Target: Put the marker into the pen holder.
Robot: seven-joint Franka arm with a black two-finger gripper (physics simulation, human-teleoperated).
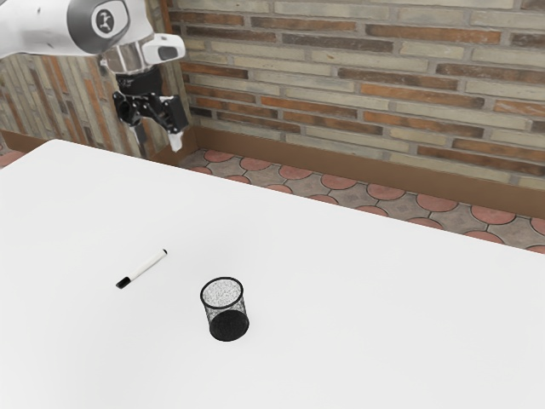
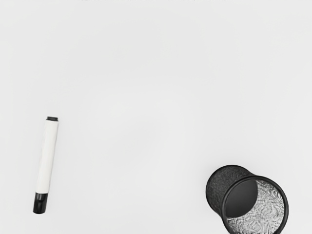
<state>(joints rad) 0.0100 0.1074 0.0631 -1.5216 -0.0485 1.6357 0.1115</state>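
"Where is the black two-finger hand [image 1: 159,149]?"

"It is hanging high, towards the far edge of the smooth white bench [image 1: 366,298], its two fingers standing apart with nothing between them."

"And the marker?"

"That slim white marker with black ends [image 1: 143,268] is lying flat on the bench, near the round black wire-mesh pen holder [image 1: 229,325] but not touching it. The holder is standing upright, its mouth facing up."

"What could be going wrong?"

"I'm judging the grip to be the first risk. If the fingers are closing along the barrel instead of across it, the rounded marker is likely rolling away. If they are descending too far, they are pressing into the bench."

"And later?"

"If the marker is hanging crooked, it is probably catching the rim and tipping that light-looking cup."

"Is anything standing in the way?"

"Mainly the holder itself: a low sideways sweep is risking a bump, so lifting well above its rim is making sense. Beyond the bench, a grey-and-orange brick wall [image 1: 358,81] is rising behind a floor of round reddish tiles [image 1: 338,182]."
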